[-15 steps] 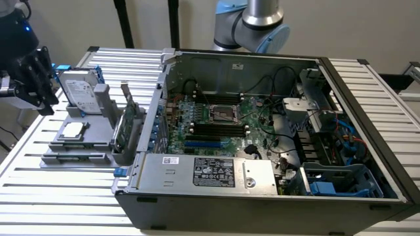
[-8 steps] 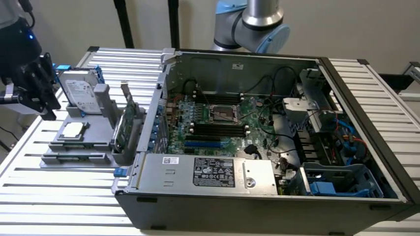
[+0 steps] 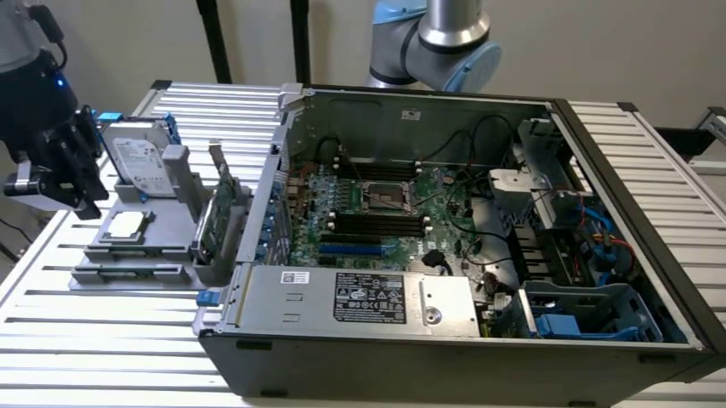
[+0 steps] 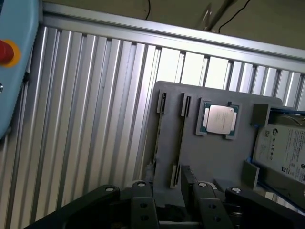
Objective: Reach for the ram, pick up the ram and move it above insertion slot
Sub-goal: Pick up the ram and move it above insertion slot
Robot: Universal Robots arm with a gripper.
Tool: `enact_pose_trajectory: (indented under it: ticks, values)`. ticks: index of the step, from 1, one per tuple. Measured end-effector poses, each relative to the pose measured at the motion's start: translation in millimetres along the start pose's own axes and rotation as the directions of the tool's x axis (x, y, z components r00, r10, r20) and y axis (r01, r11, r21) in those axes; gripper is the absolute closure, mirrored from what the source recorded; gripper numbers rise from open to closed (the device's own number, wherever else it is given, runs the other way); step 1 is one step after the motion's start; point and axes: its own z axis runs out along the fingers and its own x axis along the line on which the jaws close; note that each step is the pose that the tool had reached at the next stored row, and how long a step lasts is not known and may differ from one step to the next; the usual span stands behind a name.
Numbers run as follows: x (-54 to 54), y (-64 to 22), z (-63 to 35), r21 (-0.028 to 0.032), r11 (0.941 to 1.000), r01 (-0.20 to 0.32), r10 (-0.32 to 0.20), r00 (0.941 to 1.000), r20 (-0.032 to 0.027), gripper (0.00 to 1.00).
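The ram is a thin green stick lying along the front of a grey holder tray, left of the open computer case. In the wrist view the ram shows edge-on, standing in narrow clips on the tray. My black gripper hangs over the tray's end at the exterior view's left, higher than the ram and apart from it. In the wrist view the gripper is open, its fingers standing on either side of the ram's line, nothing between them. Black memory slots lie on the motherboard inside the case.
The tray also carries a silver hard drive with blue rails, a CPU chip and an upright green expansion card. The case's side wall rises between tray and motherboard. A slatted aluminium table lies underneath. A red button sits at one edge.
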Motion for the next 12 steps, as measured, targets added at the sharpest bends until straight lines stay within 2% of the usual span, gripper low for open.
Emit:
enact_pose_trajectory:
  ticks: [12]
  values:
    - [6.3,0.6,21.9,0.0002,0.9999,-0.014,0.014,0.9999,0.0002,0.64]
